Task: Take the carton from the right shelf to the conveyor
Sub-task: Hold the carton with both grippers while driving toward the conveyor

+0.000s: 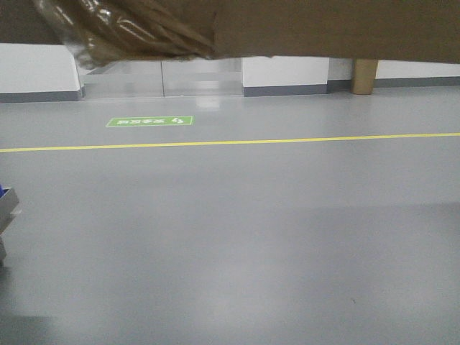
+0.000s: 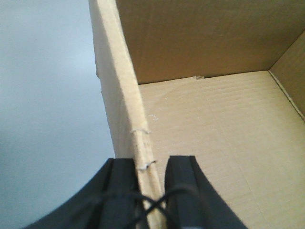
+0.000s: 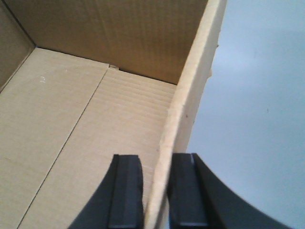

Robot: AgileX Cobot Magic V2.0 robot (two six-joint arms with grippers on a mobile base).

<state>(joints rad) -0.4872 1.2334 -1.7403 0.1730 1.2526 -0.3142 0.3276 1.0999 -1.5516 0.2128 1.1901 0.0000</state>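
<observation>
Front view: a grey metal frame with a bit of blue is cut off at the left edge. The carton point(image 1: 323, 29), only partly in frame, spans the top above the grey floor point(image 1: 237, 237), masking the wall; its tape wad point(image 1: 122, 29) blurs. Green floor sign point(image 1: 149, 121) text is illegible. The left gripper point(image 2: 151, 164) clamps the carton's left wall and the right gripper point(image 3: 157, 162) clamps its right wall.
</observation>
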